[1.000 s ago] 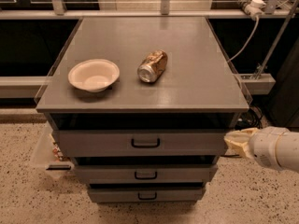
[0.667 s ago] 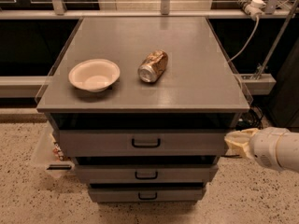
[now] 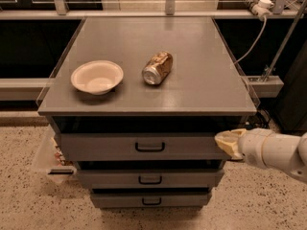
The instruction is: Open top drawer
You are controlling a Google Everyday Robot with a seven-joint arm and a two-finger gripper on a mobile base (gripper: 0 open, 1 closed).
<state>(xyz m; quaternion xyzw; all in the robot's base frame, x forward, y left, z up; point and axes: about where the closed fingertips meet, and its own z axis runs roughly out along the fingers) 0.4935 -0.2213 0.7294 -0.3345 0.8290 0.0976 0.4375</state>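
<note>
The top drawer (image 3: 105,146) is the widest of three grey drawers under the grey cabinet top, with a small black loop handle (image 3: 149,147) at its centre. Its front stands a little forward of the cabinet, with a dark gap above it. My gripper (image 3: 226,142) comes in from the right on a white arm, its yellowish tip at the right end of the top drawer's front, well right of the handle.
A cream bowl (image 3: 97,77) and a can lying on its side (image 3: 158,68) rest on the cabinet top (image 3: 201,71). Two narrower drawers (image 3: 149,178) sit below. A clear bin (image 3: 50,157) stands at the cabinet's left on the speckled floor. A rail and cable run behind.
</note>
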